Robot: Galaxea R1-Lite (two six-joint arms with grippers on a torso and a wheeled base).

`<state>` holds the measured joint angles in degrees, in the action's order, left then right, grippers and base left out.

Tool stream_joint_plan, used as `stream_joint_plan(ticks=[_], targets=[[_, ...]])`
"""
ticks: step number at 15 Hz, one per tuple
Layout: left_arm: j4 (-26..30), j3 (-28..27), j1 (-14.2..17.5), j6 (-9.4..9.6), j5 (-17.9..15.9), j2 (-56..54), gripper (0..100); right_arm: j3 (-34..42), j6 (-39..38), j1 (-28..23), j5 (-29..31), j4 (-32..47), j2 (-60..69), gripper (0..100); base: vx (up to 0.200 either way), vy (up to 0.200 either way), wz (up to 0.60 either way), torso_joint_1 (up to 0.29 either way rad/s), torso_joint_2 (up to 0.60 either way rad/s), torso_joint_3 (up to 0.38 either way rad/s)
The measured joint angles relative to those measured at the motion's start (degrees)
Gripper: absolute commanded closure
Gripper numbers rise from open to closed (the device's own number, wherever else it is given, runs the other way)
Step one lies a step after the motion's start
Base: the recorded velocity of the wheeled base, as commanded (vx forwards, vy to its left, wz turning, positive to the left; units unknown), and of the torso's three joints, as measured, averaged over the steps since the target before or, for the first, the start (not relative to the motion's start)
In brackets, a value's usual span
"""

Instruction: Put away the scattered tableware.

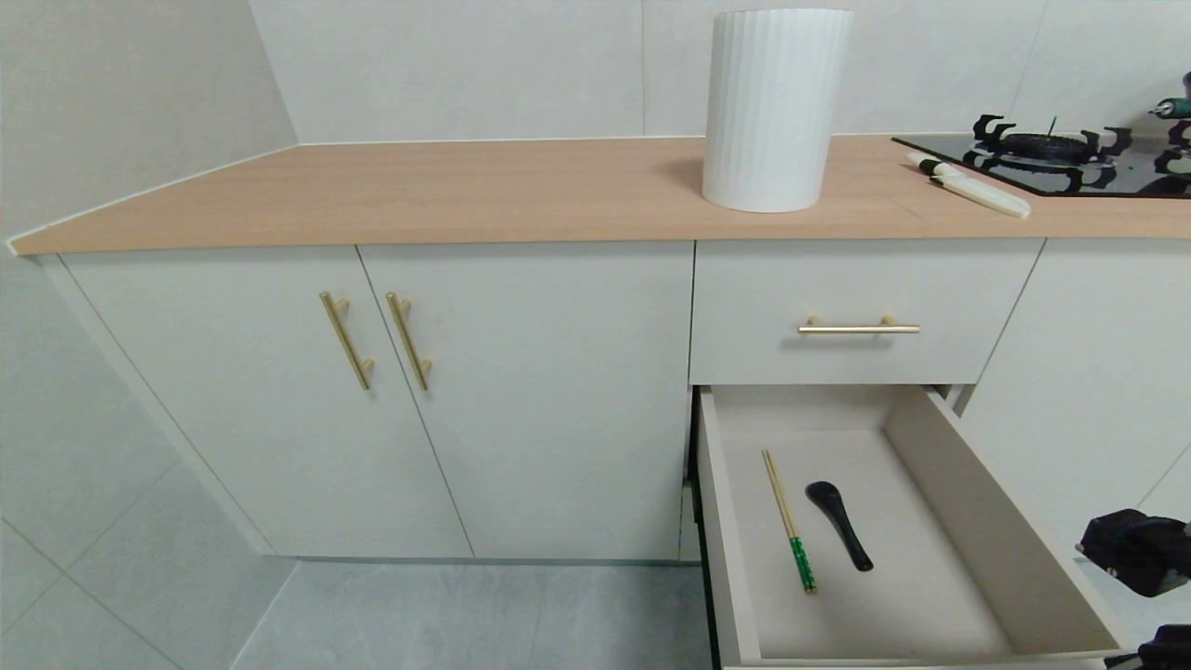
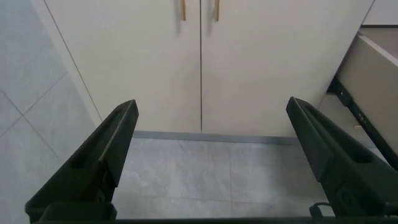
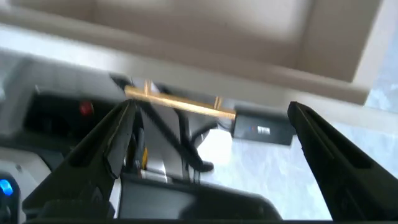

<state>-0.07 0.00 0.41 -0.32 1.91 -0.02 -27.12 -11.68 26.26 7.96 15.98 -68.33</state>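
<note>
Since the chopsticks (image 1: 789, 521) and black spoon (image 1: 839, 524) lie side by side in the open drawer (image 1: 1005, 549), near right, the right gripper (image 3: 211, 109) faces its gold handle (image 3: 180, 104) with fingers spread, probably to push it shut. The left gripper (image 2: 209, 104), also spread, idles above the floor.

The open drawer (image 1: 977, 521) runs off the bottom edge, so most of its front panel can't be seen in the head view. The hob (image 1: 1051, 163) is cut at the right edge. The white utensils (image 1: 982, 195) beside it on the worktop (image 1: 465, 191) are too small to identify. In the right wrist view, the gold handle (image 3: 180, 104) is blurred.
</note>
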Motion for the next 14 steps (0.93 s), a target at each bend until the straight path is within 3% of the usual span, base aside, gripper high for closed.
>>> stream_joint_plan(ticks=[8,14], targets=[[0.00,0.00,-0.01,0.05,0.00,0.00,0,-1.65,-12.73,10.14,-0.28,-0.17,-12.96,0,0.000,0.000,0.00,0.000,0.00,0.000],[0.00,0.00,-0.01,0.05,0.00,0.00,0,-3.61,-15.74,11.95,2.63,-8.77,-21.49,0,0.000,0.000,0.00,0.000,0.00,0.000]])
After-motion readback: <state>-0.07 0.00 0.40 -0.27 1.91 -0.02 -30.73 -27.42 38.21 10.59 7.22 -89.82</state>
